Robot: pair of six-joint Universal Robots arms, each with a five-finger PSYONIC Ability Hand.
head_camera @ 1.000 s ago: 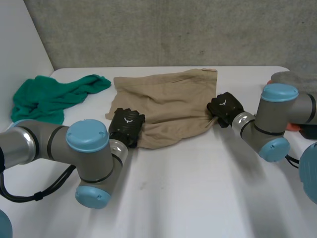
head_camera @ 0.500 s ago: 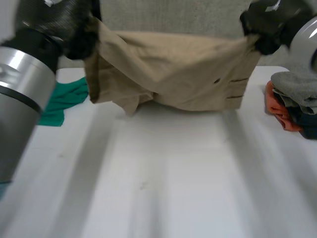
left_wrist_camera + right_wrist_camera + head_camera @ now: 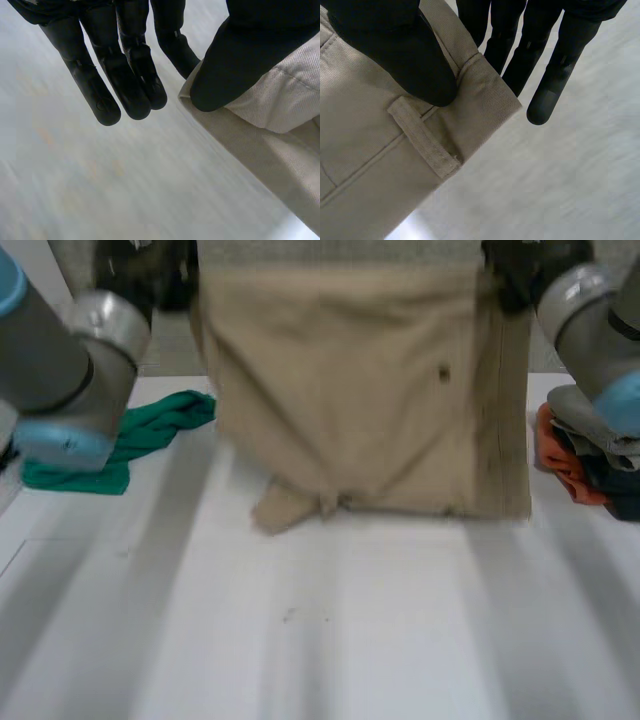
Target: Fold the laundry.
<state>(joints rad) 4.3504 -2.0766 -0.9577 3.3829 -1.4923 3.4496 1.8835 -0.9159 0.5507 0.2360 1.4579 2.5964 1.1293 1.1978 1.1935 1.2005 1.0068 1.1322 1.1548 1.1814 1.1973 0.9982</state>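
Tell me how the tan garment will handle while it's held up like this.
Likely floppy: the tan garment hangs limp from the left hand and right hand, its lower edge bunching at the table. Probably light, since mere thumb pinches carry it. The woven cloth looks grippy, so slipping seems unlikely.

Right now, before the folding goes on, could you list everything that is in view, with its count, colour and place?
Beige garment: one, beige, hanging over the table, held by its two upper corners.
Green cloth: one, green, crumpled on the table's left side.
Stack of clothes: one, grey on top with orange and dark blue below, at the table's right edge.
Table: one, white.
Arms: two, grey with light-blue caps, raised on each side.
Left hand: black, pinching the garment's left corner.
Right hand: black, pinching the waistband beside a belt loop.
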